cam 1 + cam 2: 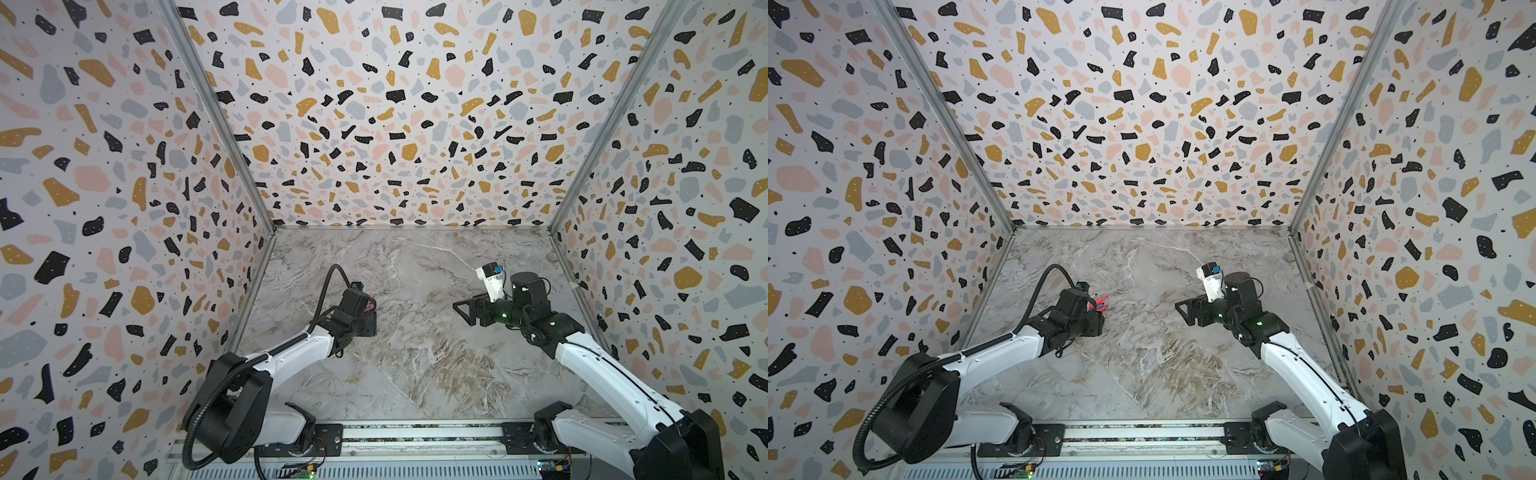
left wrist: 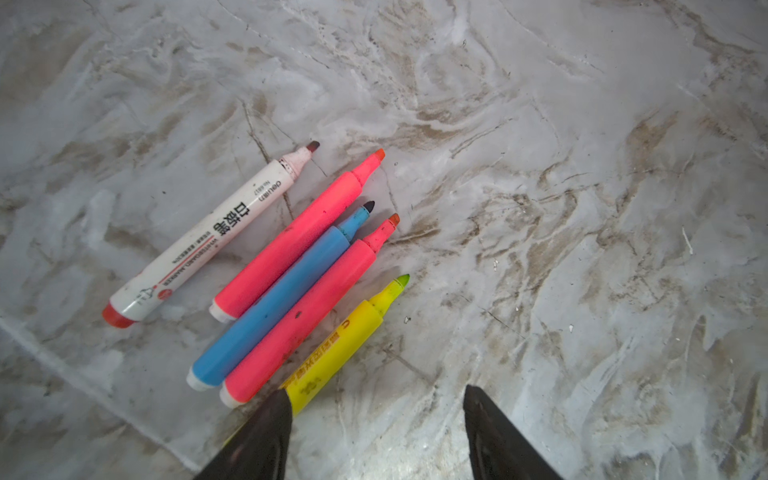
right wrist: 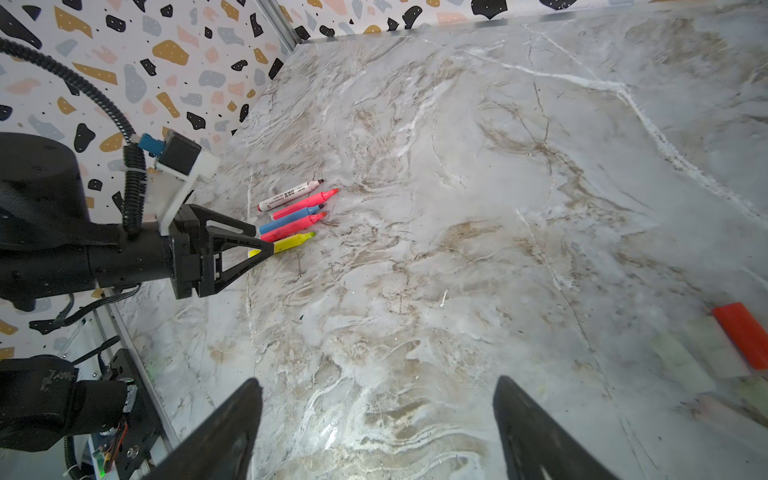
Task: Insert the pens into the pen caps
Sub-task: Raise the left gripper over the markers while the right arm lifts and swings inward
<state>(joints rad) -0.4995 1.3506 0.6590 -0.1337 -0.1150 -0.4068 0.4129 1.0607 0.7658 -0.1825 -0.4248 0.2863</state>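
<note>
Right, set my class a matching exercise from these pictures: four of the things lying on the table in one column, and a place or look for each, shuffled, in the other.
Things
1. white marker
2. blue pen
3. yellow pen
4. red cap

Descriptions
A. lies between the two pink pens
B. lies far from the row of pens
C. has dark print on its barrel
D. rear end hidden behind a finger of the left gripper

Pairs: 1-C, 2-A, 3-D, 4-B
</note>
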